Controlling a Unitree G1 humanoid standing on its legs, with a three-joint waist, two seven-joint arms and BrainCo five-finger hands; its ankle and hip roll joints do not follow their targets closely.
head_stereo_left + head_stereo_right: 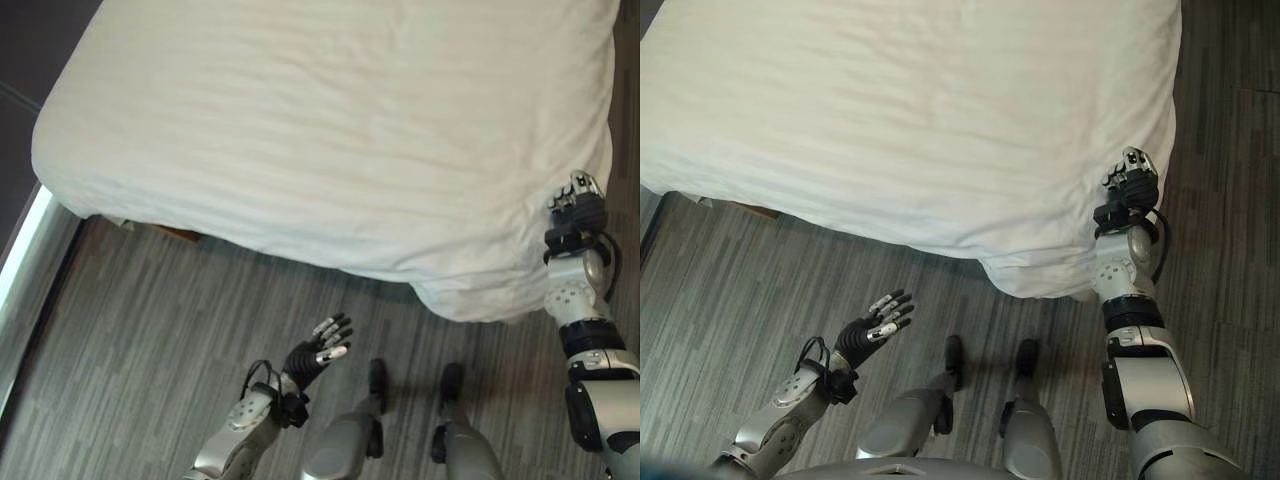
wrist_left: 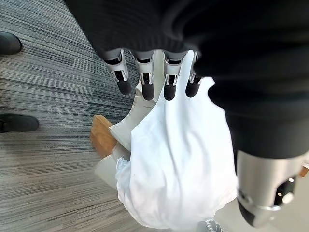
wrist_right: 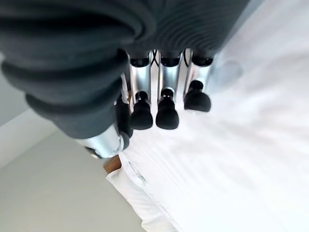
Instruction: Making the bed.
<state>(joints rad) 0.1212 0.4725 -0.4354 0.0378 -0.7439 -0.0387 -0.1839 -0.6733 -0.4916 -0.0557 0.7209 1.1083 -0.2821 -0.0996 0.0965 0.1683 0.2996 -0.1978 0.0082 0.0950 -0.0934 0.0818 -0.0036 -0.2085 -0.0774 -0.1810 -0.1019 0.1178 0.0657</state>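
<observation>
Here, a white duvet (image 1: 330, 130) lies spread over the bed, its near edge hanging over the side and its near right corner drooping toward the grey plank floor (image 1: 150, 330). The robot's right hand (image 1: 1130, 178) is at that corner, against the cloth; its dark-tipped fingers are curled nearly shut, though whether any cloth is pinched under them cannot be told. The left hand (image 1: 318, 348) hangs over the floor in front of the bed, well apart from the duvet, its fingers spread and holding nothing. The duvet looks soft, puffy and light but bulky, so it will likely sag, fold and drag rather than slide as one piece. The best hold appears to be the hem or a corner, where the cloth bunches thick enough to pinch, with both hands set apart along the near edge.
</observation>
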